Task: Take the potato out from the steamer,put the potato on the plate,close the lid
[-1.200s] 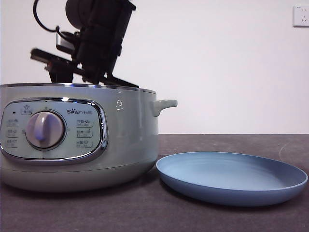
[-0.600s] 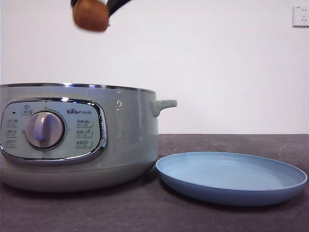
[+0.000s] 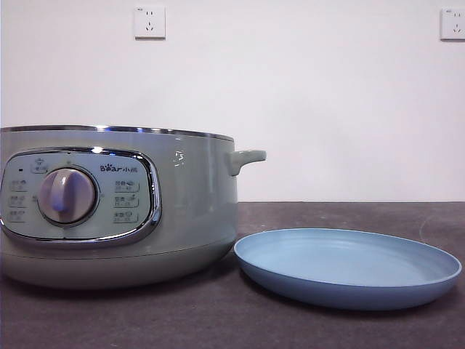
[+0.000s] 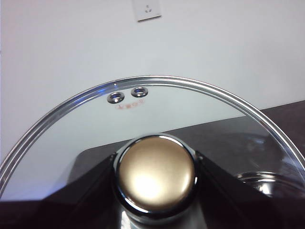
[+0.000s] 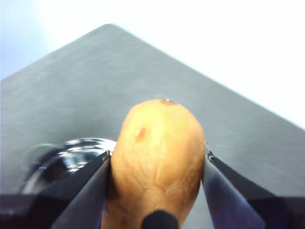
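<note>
The sage-green steamer (image 3: 116,203) stands open at the left of the front view. The light-blue plate (image 3: 349,269) lies empty to its right. Neither arm shows in the front view. In the right wrist view my right gripper (image 5: 157,164) is shut on the brown potato (image 5: 159,157), held high above the dark table; the steamer's chrome rim (image 5: 62,160) shows below. In the left wrist view my left gripper (image 4: 155,164) is shut on the knob (image 4: 155,172) of the clear glass lid (image 4: 143,109), held up in the air.
The dark table (image 3: 349,211) runs behind the plate to a white wall. Wall sockets (image 3: 149,22) sit high on the wall. The steamer's side handle (image 3: 247,158) points toward the plate.
The right gripper rose out of the steamer with the potato and has left the front view through the top. The steamer and plate have not moved.
</note>
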### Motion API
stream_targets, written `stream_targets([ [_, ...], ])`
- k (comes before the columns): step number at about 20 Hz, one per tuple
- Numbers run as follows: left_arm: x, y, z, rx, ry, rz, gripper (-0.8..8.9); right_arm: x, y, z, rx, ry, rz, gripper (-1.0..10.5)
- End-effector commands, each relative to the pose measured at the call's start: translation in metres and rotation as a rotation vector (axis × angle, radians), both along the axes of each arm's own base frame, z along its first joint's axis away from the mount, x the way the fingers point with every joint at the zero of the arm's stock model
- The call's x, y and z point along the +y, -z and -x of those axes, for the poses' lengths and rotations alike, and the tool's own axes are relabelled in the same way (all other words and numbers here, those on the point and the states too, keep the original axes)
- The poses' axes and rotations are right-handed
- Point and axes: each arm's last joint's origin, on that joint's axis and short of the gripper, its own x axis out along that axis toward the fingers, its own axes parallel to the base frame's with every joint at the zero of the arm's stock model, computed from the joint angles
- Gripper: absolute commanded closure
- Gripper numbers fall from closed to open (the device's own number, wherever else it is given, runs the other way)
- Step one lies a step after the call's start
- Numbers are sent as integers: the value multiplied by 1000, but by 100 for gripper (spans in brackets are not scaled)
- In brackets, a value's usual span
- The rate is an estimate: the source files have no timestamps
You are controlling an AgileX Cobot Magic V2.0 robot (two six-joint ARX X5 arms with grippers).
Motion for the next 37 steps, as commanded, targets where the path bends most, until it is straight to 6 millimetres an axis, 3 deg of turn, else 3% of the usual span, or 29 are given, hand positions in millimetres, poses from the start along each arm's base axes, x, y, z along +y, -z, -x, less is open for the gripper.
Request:
stream_targets([
  [1, 1, -9, 4, -80, 25, 68, 822, -19, -7, 9, -19, 82, 40, 958],
  [9, -2, -12, 1, -98, 77, 102, 822, -62, -29, 33, -90, 227, -1, 959],
  [15, -6, -12, -7, -76, 76, 90, 822, -73, -10, 30, -14, 290, 85, 959],
  [18, -8, -12, -9, -70, 91, 89, 822, -77, 17, 27, 69, 311, 141, 959],
  [21, -10, -12, -10, -68, 123, 95, 822, -84, 49, 28, 56, 315, 91, 959],
  [24, -11, -13, -12, -71, 128, 97, 822, -91, 94, 35, 62, 264, -16, 959],
  [28, -15, -13, -18, -53, 140, 89, 822, -101, 152, 37, 155, 304, 11, 959],
  [33, -22, -12, -26, -20, 217, 117, 822, -95, 196, 21, 344, 223, 30, 959],
  [37, -27, -11, -32, 0, 241, 120, 822, -91, 216, 2, 420, 231, 50, 959],
])
